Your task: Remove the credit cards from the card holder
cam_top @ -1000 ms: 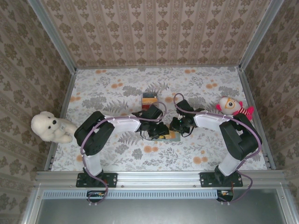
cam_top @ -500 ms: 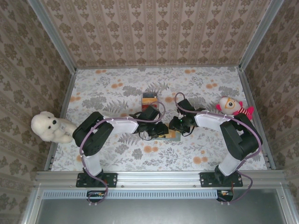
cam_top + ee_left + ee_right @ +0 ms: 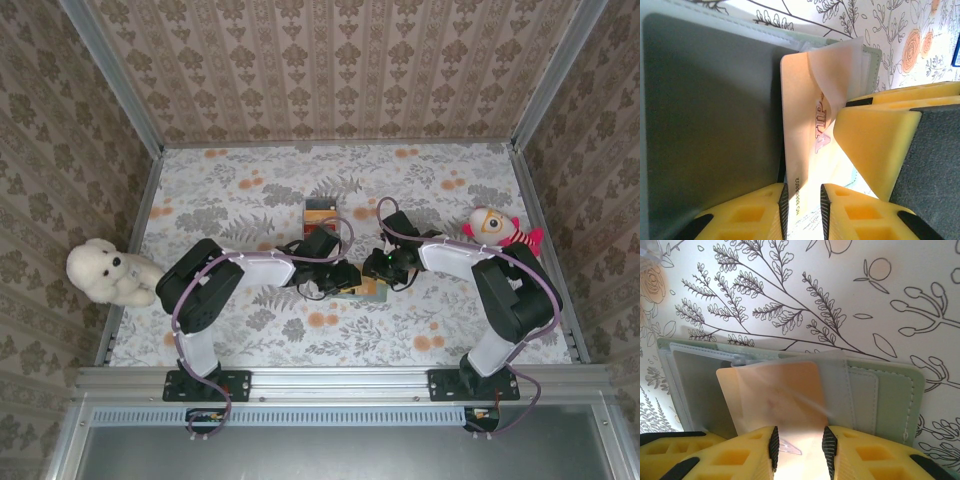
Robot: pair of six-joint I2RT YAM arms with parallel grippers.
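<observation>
**VIP card partly out of card holder, both claws on it**

The card holder point(image 3: 362, 291) lies open and flat on the floral table point(image 3: 250, 190). A small box point(image 3: 320, 210) with red and yellow contents sits just beyond the holder, not touching it. The left gripper point(image 3: 803, 210) is at the holder's left side and the right gripper point(image 3: 799, 445) at its right, both low over it. A peach VIP card point(image 3: 800, 130) sticks partly out of the holder's pocket panel, with a clear sleeve point(image 3: 840, 75) lapping one corner.

Claws: in each wrist view the pads stand a narrow gap apart, with the card showing in the gap. I cannot tell whether either claw actually pinches it.

Handling (judgement):
- The card looks light, stiff and slick-faced, and its thin edge offers little bite. Take the exposed end with pads on both faces and pull in line with the pocket.
- The holder looks soft and light, and would likely drag along unless the other claw pins its bare grey panel.
- The sleeve looks floppy, so keep it out of the pinch.
</observation>
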